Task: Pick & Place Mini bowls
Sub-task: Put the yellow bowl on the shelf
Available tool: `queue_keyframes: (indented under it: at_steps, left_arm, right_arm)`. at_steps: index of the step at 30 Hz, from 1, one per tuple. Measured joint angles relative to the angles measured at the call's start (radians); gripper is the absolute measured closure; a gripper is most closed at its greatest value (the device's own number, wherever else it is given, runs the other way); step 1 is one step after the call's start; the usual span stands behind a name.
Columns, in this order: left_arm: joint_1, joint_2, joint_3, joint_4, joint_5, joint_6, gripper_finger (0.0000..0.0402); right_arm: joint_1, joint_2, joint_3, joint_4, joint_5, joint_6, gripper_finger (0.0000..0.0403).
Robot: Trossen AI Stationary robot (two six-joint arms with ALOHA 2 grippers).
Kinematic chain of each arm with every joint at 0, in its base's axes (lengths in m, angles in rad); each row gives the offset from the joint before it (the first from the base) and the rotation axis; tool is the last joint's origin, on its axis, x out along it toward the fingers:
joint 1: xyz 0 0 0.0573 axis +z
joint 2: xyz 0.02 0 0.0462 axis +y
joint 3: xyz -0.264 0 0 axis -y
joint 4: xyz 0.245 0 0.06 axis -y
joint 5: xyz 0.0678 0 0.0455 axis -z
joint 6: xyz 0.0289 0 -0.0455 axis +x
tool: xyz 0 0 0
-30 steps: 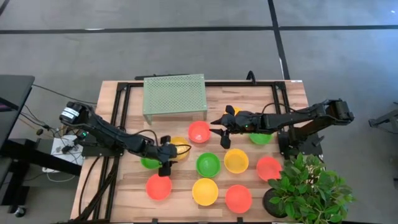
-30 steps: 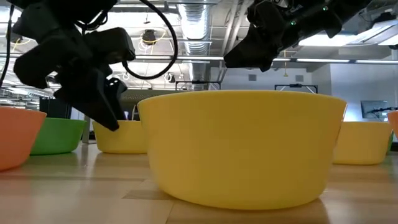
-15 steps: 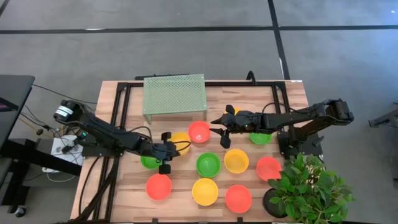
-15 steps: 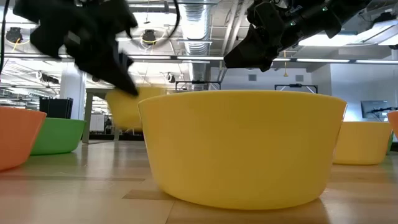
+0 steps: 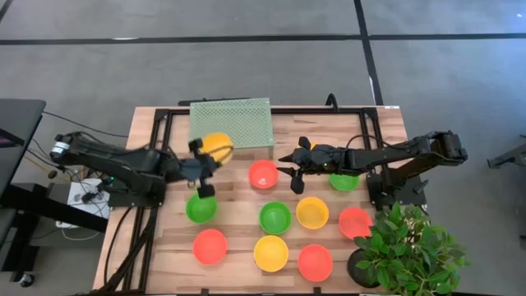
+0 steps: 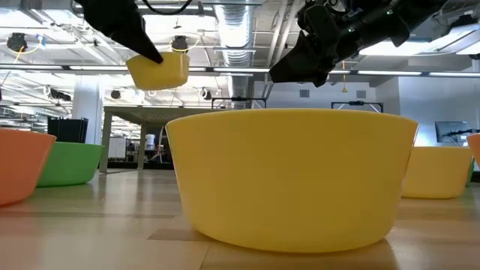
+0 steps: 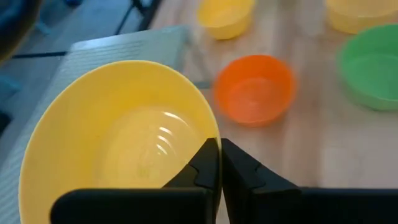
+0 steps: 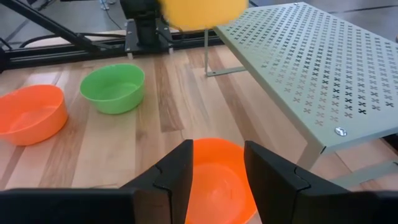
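The left pincer (image 5: 202, 158) is clamped on one yellow bowl (image 5: 217, 146) lifted near the green rack (image 5: 231, 123) at 12 o'clock, the right pincer (image 5: 289, 171) hangs apart over a red bowl (image 5: 263, 173), and many bowls wait on the surface (image 5: 238, 247).

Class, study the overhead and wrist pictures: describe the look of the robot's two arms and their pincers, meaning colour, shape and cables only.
Both arms are slim, black and jointed. The left pincer and right pincer each end in two dark, angular fingers. Black cables loop beside the left arm, and a round silver-ringed joint sits at its base end.
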Motion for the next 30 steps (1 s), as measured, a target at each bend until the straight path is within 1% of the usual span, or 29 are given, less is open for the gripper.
queue_keyframes:
  at_steps: [4, 6, 11, 12, 14, 17, 20, 24, 30]
  left_arm:
    - [0.141, -0.039, 0.0, -0.023, 0.003, 0.044, 0.0389]
    - [0.227, -0.045, 0.0, -0.025, 0.031, 0.04, 0.0389]
    - [0.445, -0.013, 0.0, -0.025, 0.242, 0.036, 0.0391]
    - [0.478, -0.003, 0.0, -0.029, 0.269, 0.046, 0.0389]
    - [0.526, 0.012, 0.0, -0.026, 0.279, 0.068, 0.0386]
    - [0.575, 0.032, -0.001, -0.025, 0.281, 0.076, 0.0385]
    - [0.599, 0.045, 0.0, -0.019, 0.281, 0.081, 0.0387]
    - [0.608, 0.055, 0.0, 0.006, 0.281, 0.099, 0.0383]
    - [0.607, 0.064, 0.0, 0.032, 0.277, 0.1, 0.0363]
  right_arm:
    - [0.0, 0.0, 0.0, 0.0, 0.0, 0.0, 0.0266]
    - [0.0, 0.0, 0.0, -0.001, 0.0, 0.001, 0.0265]
    - [0.0, 0.0, 0.0, 0.0, 0.0, 0.001, 0.0264]
    - [0.0, 0.0, 0.0, 0.0, 0.0, 0.001, 0.0265]
    - [0.0, 0.0, 0.0, -0.001, 0.0, 0.001, 0.0267]
    - [0.0, 0.0, 0.0, -0.001, 0.0, 0.001, 0.0268]
    - [0.0, 0.0, 0.0, -0.001, 0.0, 0.001, 0.0267]
    - [0.0, 0.0, 0.0, -0.001, 0.0, 0.001, 0.0266]
    - [0.0, 0.0, 0.0, -0.001, 0.0, 0.001, 0.0269]
